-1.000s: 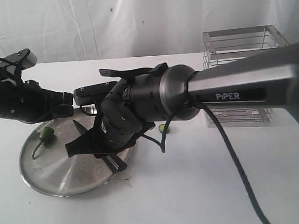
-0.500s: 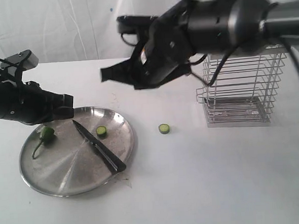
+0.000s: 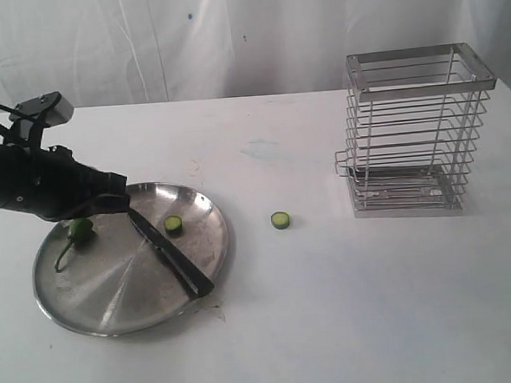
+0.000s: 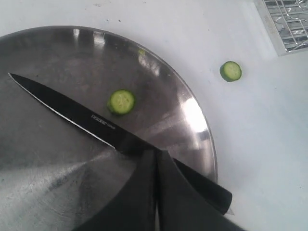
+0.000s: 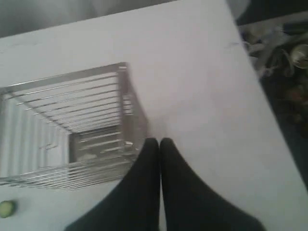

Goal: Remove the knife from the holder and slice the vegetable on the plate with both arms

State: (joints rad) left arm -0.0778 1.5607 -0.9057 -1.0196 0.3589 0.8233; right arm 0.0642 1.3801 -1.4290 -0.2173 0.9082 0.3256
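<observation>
Two claws pressed shut & empty, so I'd worry the left claw (image 4: 157,154), up over the plate, bumps the knife (image 3: 168,253), w/ handle overhanging the rim at 4 o'clock, onto the tabletop (image 3: 333,317); right claw (image 5: 160,142) is up high, off to the right of the holder (image 3: 417,129).

1. The plate (image 3: 97,292) sits on the table (image 3: 333,317), at the left.
2. The knife (image 3: 165,251) lies flat on the plate, its tip toward the back left and its handle end over the front-right rim.
3. The vegetable (image 3: 82,230) lies at the plate's back left, left of the knife tip.
4. A cut disc (image 3: 173,223) lies on the plate just right of the blade.
5. A second disc (image 3: 281,219) lies on the table between plate and holder, nearer the plate.
6. The holder (image 3: 412,130) stands upright at the right, well apart from the plate.
7. The left gripper (image 3: 115,201) hangs over the plate's back-left rim, well above it and clear of the vegetable.
</observation>
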